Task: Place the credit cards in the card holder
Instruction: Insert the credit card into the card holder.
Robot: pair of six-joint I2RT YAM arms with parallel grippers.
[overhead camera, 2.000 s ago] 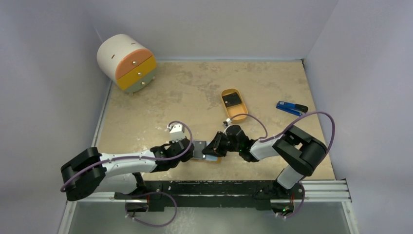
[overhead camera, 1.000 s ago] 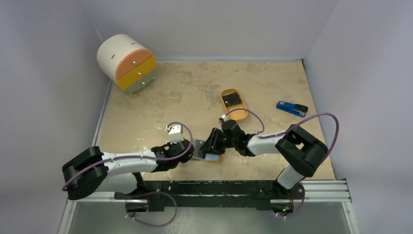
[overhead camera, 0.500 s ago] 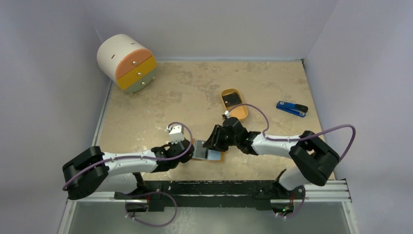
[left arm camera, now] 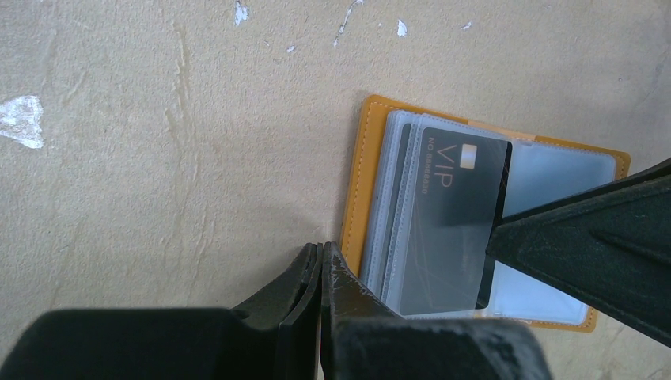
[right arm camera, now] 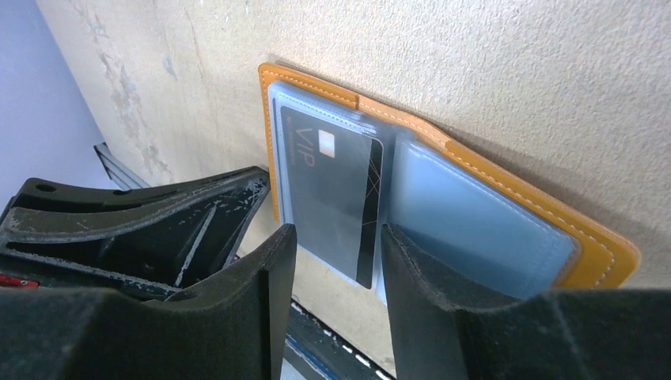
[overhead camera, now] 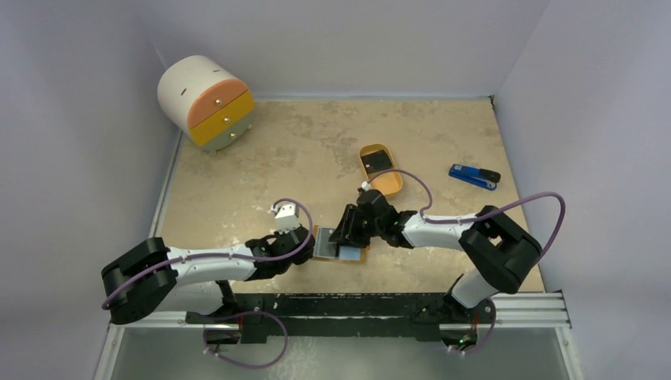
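The card holder lies open near the table's front edge, orange outside, pale blue-grey inside. A black credit card marked VIP sits part way in its clear sleeves, its right edge sticking out. My left gripper is shut, its tips on the table against the holder's left edge. My right gripper is open just above the card, one finger on each side of its free edge. A second black credit card lies in the orange oval tray.
The orange oval tray stands behind the holder. A blue-and-black gadget lies at the right. A round white drawer unit with orange and yellow drawers stands at the back left. Walls close in on both sides.
My right gripper has shifted a little left and back over the holder, and its elbow has swung. More of the open holder and card shows. The left arm has hardly moved.
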